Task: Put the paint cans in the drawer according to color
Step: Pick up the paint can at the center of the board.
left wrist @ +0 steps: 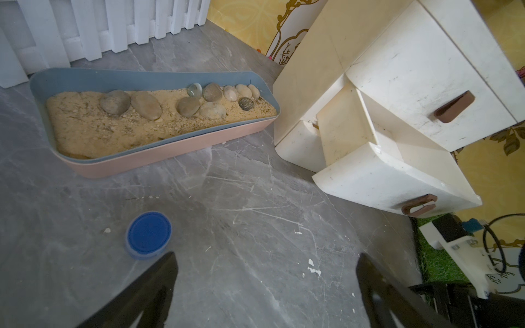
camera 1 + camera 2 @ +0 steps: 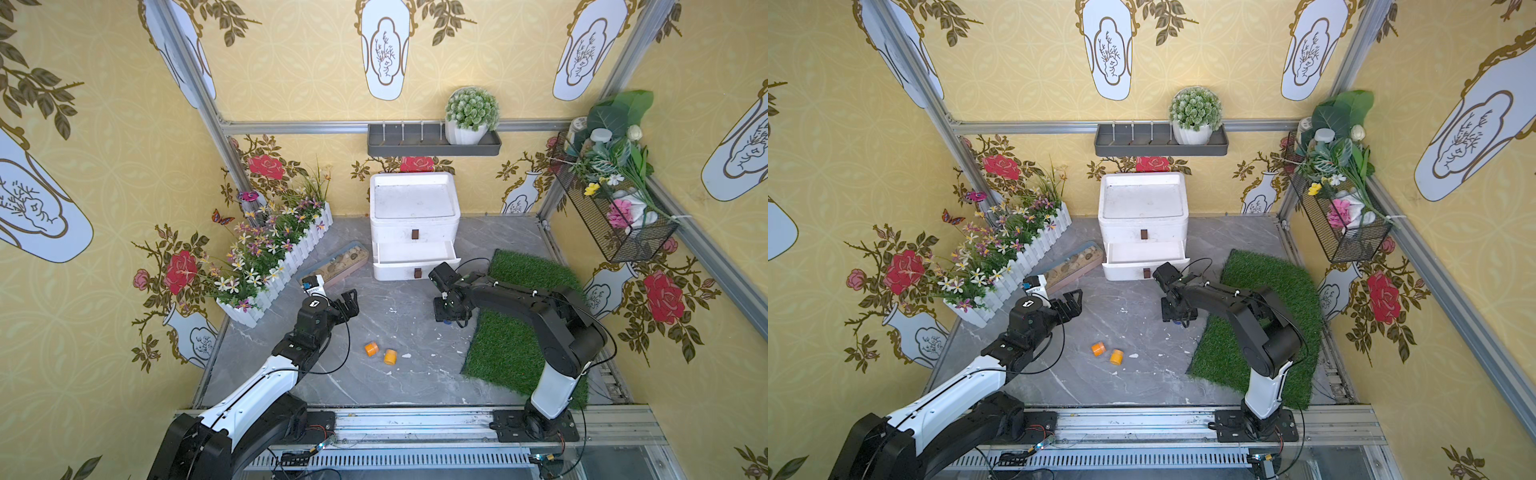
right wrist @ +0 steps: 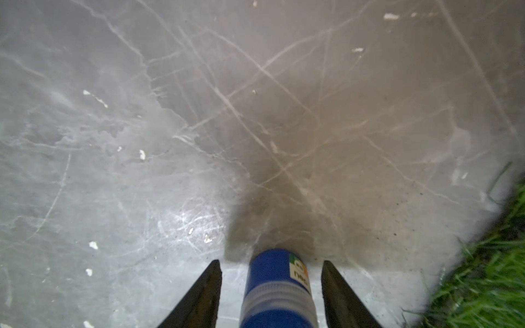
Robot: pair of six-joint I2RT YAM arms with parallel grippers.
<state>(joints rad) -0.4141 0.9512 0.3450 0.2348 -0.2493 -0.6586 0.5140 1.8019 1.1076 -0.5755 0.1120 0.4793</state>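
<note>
The step in hand was pickup of 1 blue can [image 3: 277,284]. It stood upright on the counter [image 2: 395,386], right of centre, just beside the grass mat [image 2: 519,332]. The right fingers [image 3: 206,295] straddled it, spread, with a gap on each side and no grip yet. The left fingers [image 1: 159,284] hung fully spread near a 2nd blue can [image 1: 148,235], which stood upright at left. 2 orange cans [image 2: 371,348] lay near centre. The next move probably called for closing on the can, lifting it, and carrying it to the open lower drawer [image 2: 415,272] at far centre.
</note>
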